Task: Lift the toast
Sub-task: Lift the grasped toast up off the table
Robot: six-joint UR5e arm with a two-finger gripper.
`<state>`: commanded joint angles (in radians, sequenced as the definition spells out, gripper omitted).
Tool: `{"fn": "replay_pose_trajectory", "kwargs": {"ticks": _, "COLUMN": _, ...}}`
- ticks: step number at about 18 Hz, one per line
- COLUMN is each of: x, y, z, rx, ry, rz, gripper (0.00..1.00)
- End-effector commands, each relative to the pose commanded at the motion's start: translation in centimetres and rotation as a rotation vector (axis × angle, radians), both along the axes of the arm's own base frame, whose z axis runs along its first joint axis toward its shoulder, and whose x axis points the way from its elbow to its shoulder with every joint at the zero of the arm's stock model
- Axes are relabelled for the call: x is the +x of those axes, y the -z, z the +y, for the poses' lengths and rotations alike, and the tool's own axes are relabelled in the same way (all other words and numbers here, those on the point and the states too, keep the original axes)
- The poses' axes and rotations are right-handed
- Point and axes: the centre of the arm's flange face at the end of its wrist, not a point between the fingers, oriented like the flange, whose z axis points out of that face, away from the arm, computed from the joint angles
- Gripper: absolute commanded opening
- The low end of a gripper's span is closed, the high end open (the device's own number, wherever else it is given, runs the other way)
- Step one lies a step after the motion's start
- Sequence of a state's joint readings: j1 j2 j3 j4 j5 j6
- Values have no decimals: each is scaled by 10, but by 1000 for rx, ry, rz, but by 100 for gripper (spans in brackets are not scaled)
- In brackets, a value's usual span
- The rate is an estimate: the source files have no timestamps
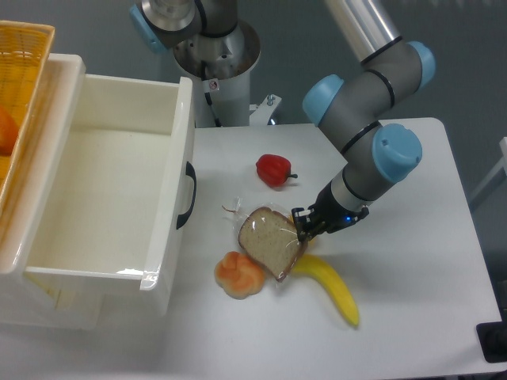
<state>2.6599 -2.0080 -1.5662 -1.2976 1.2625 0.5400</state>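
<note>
The toast [267, 241], a tan slice with a darker crust in clear crinkly wrap, is tilted up near the middle of the white table [412, 261]. My gripper [304, 224] is shut on the toast's right edge. The slice's lower corner hangs close over the orange bun [238, 272] and the stem end of the yellow banana [333, 288]; I cannot tell whether it touches them.
A red pepper [273, 169] lies behind the toast. A large white open bin [111, 182] with a black handle fills the left side, with a yellow wicker basket [20, 87] beyond it. The arm's base [210, 55] stands at the back.
</note>
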Motion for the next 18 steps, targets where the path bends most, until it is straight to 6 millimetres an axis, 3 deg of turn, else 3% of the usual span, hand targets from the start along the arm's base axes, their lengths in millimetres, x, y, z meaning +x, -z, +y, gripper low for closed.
{"fn": "replay_pose_trajectory", "kwargs": {"ticks": 5, "x": 14, "y": -53, "z": -2, "rx": -25, "ry": 26, "rz": -10, "gripper": 0}}
{"fn": "replay_pose_trajectory", "kwargs": {"ticks": 7, "x": 31, "y": -80, "z": 11, "rx": -8, "ry": 91, "rz": 36, "gripper": 0}}
{"fn": "replay_pose_trajectory", "kwargs": {"ticks": 11, "x": 53, "y": -98, "z": 19, "rx": -43, "ry": 241, "rz": 108, "gripper": 0}}
{"fn": "replay_pose_trajectory", "kwargs": {"ticks": 18, "x": 69, "y": -131, "z": -1, "rx": -104, "ry": 454, "rz": 177, "gripper": 0}}
